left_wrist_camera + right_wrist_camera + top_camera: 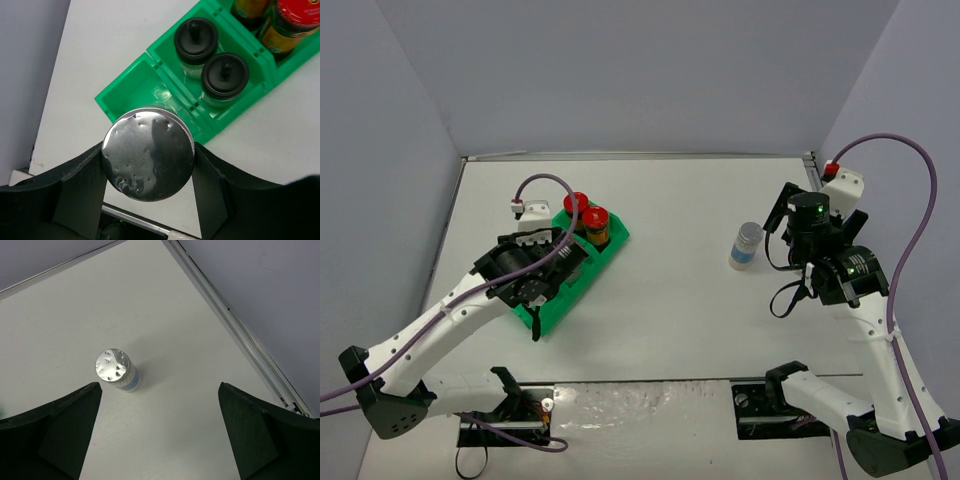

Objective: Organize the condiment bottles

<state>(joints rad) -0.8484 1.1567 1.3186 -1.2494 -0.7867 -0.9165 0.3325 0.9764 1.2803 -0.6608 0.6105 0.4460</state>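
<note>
Left arm here: my left fingers are clamped on one silver-capped jar, one finger pressed against each side of it. From my wrist cam all I really get is its shiny dimpled cap, so I can't tell you anything about the label. The jar hangs over the near end of the green tray, right above the wall of the end compartment.

In the tray, the two black-capped jars stand side by side in the middle compartment, upright and nearly touching. The two red-capped jars are in the far compartment, next to each other, amber-dark stuff inside.

On the other side, my right fingers are spread wide with nothing in them, hovering above the desk. The other silver-capped jar stands upright on the desk ahead of them, well apart from both fingers and a long way from the tray. You can just see a bit of blue label under its cap.
</note>
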